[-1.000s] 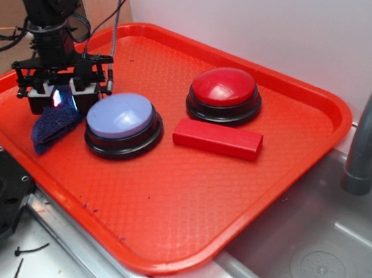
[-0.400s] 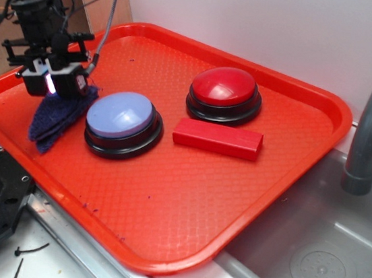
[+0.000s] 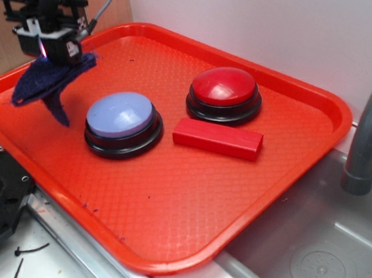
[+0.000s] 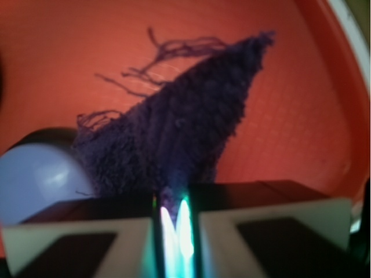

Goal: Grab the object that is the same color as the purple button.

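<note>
**Now: rag is off the tray on a thin pinch — slip is the main risk**

Exterior view: gripper (image 3: 51,46) sits above the tray's (image 3: 300,92) far-left corner, fingers clamped on the top of the purple rag (image 3: 43,84). The rag hangs free below it, tip dangling clear of the tray floor, just left of the purple button (image 3: 121,116). Red button (image 3: 223,88) and red block (image 3: 217,138) sit mid-tray toward the back edge, well apart from the action.

Wrist view: jaws nearly together, only a narrow lit slit between them, with the rag (image 4: 185,127) bunched into it. Most of the cloth fans out beyond the fingertips; frayed threads trail off the edge. Purple button's (image 4: 32,174) dome shows at lower left.

Risks, my read:
- Grip looks like a bunched middle part only. Floppy knit could creep out of the pinch if the arm jerks.
- Loose threads could snag on the button's rim on a low sideways move and tug the rag free.
- A drop near the left edge might land off the tray.
</note>
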Available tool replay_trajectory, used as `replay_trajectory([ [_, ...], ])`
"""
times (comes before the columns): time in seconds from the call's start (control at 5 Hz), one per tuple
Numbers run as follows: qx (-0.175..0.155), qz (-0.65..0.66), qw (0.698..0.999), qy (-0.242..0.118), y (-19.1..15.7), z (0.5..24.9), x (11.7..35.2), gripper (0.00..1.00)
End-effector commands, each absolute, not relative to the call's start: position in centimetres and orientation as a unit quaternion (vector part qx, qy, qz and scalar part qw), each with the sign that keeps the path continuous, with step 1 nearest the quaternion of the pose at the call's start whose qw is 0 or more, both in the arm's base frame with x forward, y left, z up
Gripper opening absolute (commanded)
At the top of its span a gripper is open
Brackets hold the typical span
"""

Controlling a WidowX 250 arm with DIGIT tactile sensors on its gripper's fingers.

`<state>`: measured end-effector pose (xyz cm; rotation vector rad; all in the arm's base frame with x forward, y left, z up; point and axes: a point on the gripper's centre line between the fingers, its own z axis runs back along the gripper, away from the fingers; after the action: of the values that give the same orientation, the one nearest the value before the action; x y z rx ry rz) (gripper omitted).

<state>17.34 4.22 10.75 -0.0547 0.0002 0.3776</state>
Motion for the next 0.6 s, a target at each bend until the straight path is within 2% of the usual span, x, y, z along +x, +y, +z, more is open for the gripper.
replay_trajectory([
  [0.0, -0.047, 0.046, 0.998, -0.006, 2.1, 18.9, 17.9, 0.0],
  [0.2, -0.065, 0.03, 0.997, -0.02, 1.7, 22.2, 17.4, 0.0],
  [0.4, -0.038, 0.012, 0.999, -0.037, 1.0, 23.6, 17.3, 0.0],
])
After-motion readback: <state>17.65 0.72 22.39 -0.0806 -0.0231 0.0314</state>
